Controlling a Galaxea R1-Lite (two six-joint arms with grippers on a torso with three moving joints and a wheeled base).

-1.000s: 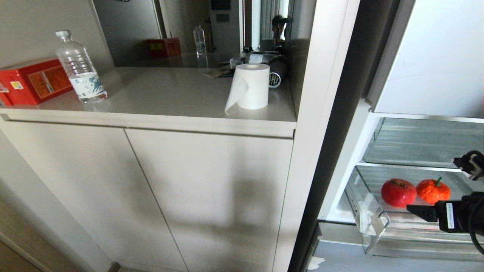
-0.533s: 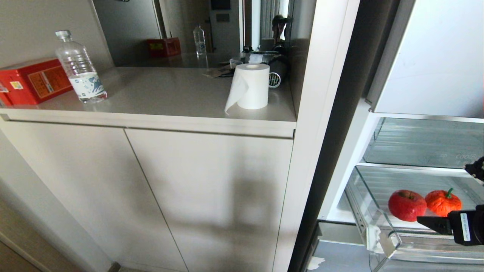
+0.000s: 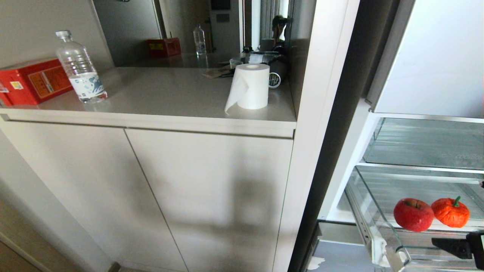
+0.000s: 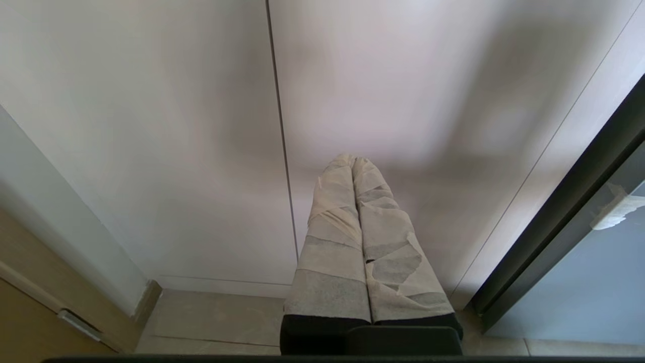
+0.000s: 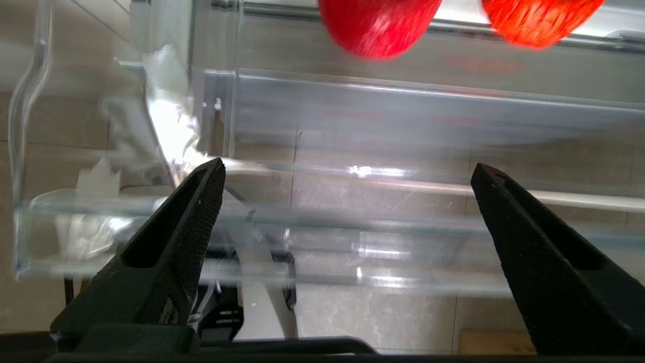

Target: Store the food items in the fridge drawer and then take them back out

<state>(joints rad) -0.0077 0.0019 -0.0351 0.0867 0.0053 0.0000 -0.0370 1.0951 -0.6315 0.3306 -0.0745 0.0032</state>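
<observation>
Two pieces of fruit sit ahead of and above my right gripper (image 5: 347, 176), inside the fridge drawer (image 5: 383, 101): a smooth red apple (image 5: 378, 25) and, just beside it, a lumpy orange-red fruit (image 5: 539, 20) with a short green stem. Both look light and firm. I judge the apple's skin slippery, while the lumpy one offers more purchase. Each is best taken across its widest middle, clear of the stem. The drawer itself is stiff clear plastic, hard to read, with a thick front lip lying across my view between me and the fruit. My right fingers (image 5: 191, 217) stand spread wide, holding nothing but hooked on the drawer's front, pulling it open. My left gripper (image 4: 352, 166) hangs by the cabinet door (image 4: 403, 91), taped fingers pressed together, empty.
</observation>
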